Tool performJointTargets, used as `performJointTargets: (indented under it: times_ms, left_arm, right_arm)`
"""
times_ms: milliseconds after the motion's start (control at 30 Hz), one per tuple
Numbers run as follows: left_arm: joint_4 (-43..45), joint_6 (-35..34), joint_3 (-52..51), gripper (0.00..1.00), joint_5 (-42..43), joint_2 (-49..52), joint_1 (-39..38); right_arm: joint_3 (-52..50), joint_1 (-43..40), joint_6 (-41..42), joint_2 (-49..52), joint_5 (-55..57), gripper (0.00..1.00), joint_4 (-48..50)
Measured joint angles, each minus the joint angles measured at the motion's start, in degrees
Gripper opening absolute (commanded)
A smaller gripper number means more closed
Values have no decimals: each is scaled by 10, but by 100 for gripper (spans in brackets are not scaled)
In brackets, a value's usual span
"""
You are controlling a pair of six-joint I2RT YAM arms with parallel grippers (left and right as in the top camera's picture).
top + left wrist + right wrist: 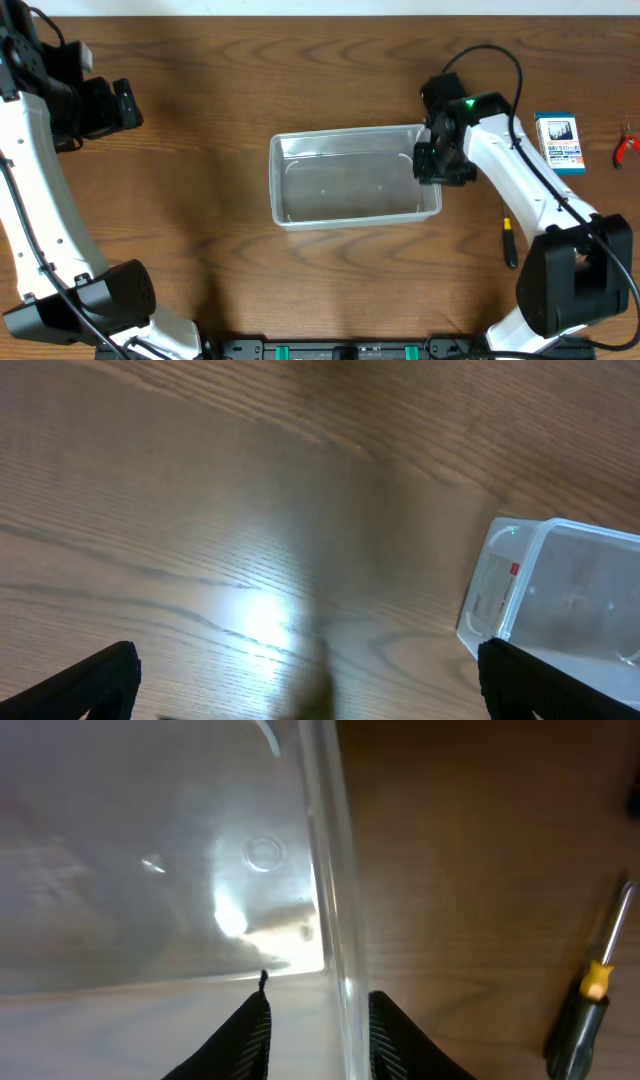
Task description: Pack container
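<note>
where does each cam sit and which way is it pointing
Overhead: above the table, looking straight down on the container; both arms show, left gripper far left, right gripper at its right wall.
Left wrist: on the left arm, facing bare wood; open fingertips in the bottom corners.
Right wrist: on the right arm, looking down the container's right wall, fingers either side.
Shared: screwdriver in overhead and right wrist.

Brown wooden table (200, 100), and right in the middle sits the clear container (340, 185), flat on the wood. Over on the right there's a blue-and-white box (559, 143), red-handled pliers (626, 147) at the far right edge, and a yellow-and-black screwdriver (510, 243) lying nearer.
</note>
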Motion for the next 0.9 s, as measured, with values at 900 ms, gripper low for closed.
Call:
performJointTargets:
  times_ms: [900]
  left_arm:
    - [-2, 50, -1, 98, 132, 0, -24]
  right_arm:
    - [25, 0, -62, 0, 36, 56, 24]
